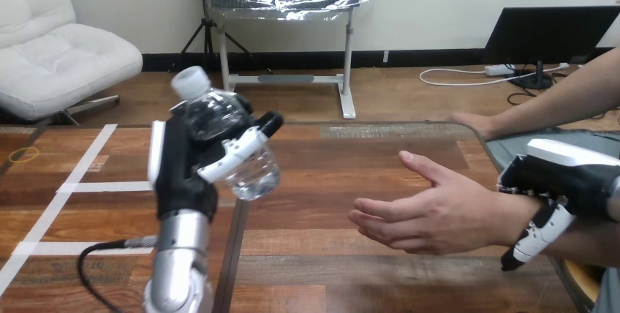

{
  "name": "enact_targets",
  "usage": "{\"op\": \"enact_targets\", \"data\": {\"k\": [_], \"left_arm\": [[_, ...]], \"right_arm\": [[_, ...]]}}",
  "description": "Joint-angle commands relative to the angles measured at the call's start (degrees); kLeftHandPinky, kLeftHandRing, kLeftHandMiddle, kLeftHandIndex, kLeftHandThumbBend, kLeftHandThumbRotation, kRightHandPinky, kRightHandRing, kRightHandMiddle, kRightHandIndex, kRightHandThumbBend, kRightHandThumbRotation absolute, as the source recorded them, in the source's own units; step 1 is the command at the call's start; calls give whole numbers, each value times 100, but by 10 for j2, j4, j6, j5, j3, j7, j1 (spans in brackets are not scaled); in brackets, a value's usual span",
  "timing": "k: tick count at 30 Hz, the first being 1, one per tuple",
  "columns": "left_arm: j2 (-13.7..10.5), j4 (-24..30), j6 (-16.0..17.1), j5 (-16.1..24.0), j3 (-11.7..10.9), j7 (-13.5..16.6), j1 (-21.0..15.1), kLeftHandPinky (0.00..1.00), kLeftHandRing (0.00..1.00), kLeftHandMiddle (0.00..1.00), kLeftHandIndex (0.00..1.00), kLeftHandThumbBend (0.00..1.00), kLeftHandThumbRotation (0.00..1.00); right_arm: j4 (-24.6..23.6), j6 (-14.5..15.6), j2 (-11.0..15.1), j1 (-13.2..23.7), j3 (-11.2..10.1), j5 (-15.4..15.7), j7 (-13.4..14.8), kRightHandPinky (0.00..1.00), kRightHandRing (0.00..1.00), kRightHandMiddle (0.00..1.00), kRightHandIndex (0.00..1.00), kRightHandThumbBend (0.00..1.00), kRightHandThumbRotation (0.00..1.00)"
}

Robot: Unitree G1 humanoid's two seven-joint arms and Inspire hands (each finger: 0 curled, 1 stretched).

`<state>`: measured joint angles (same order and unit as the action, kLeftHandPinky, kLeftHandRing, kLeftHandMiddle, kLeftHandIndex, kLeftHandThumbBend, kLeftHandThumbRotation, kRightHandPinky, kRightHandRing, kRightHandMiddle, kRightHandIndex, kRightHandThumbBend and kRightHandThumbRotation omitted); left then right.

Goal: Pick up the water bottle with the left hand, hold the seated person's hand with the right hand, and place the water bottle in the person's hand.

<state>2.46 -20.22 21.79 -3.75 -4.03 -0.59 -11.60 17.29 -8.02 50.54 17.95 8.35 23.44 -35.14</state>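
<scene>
Firstly, left hand (pixel 183 174): raised above the table's left part on its silver forearm, clamped on the water bottle.
Water bottle (pixel 216 117): clear, held in the air and clear of the wood, tilted so that its white cap (pixel 191 81) points to about 11 o'clock and its base to about 5 o'clock.
Bottle against fingers (pixel 235 153): they wrap across its middle from the 9 o'clock side, so the cap sticks out above them and the rounded base below.
Table (pixel 329 153): dark wooden planks, with white tape lines (pixel 80 174) at 9 o'clock of the left hand.
Gap: bare wood lies between the bottle and the person's hand, the two well apart.
Person's hand (pixel 431 214): at 3 o'clock of the bottle, open and on edge with the thumb up, its fingers reaching toward 9 o'clock.
Person's other hand (pixel 471 119): flat at the table's far edge, at about 12 o'clock of the open hand.
Right hand (pixel 574 174): at 3 o'clock of the open hand, sitting over the person's wrist, with its fingers (pixel 539 231) curled down round it.
</scene>
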Motion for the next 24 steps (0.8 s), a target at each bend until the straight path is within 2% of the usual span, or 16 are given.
{"op": "enact_targets", "data": {"k": [1,7,16,24], "left_arm": [[11,-29,21,7,12,-2,-76,28,33,37,37,66,0],[17,-65,31,11,16,2,-100,28,33,38,37,69,0],[27,-113,45,11,17,5,-132,29,34,39,38,71,0],[36,-145,58,11,16,5,-154,30,34,39,38,72,0]], "right_arm": [[12,-7,-34,53,13,-2,8,15,22,30,34,88,9],[6,13,-46,69,20,1,-1,15,22,29,33,89,13],[2,20,-61,91,30,7,-3,13,19,28,32,91,17],[-3,26,-73,111,40,16,-6,12,18,27,32,91,16]]}}
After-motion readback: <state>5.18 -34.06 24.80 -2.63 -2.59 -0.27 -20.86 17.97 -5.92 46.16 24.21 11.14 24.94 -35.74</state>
